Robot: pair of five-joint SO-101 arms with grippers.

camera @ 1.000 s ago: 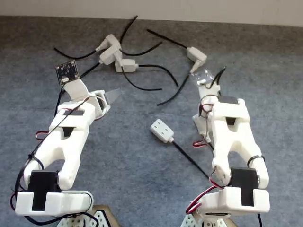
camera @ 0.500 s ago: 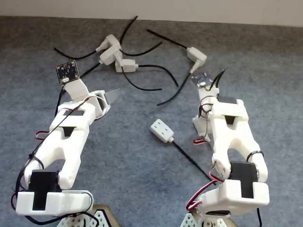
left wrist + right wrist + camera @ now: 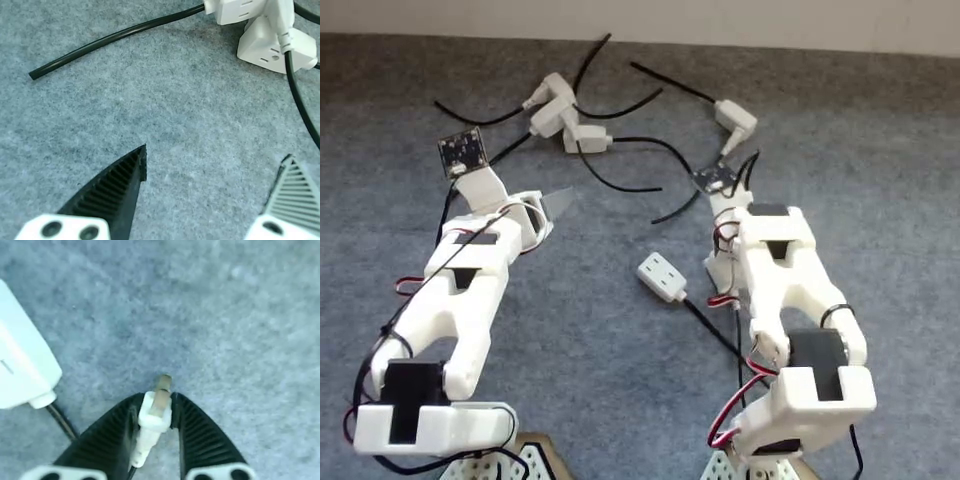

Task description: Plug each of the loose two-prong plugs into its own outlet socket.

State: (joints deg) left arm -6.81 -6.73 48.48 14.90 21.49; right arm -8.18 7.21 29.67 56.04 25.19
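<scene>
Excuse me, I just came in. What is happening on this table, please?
A plugging job is under way. The right gripper holds a white two-prong plug in its shut jaws, close to a white outlet socket on the grey carpet. The left gripper hangs open and empty above the carpet, near a cluster of other sockets.

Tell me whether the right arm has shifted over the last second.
Yes. The right arm swung left in the high view, nearer the white outlet socket, which stayed put.
</scene>
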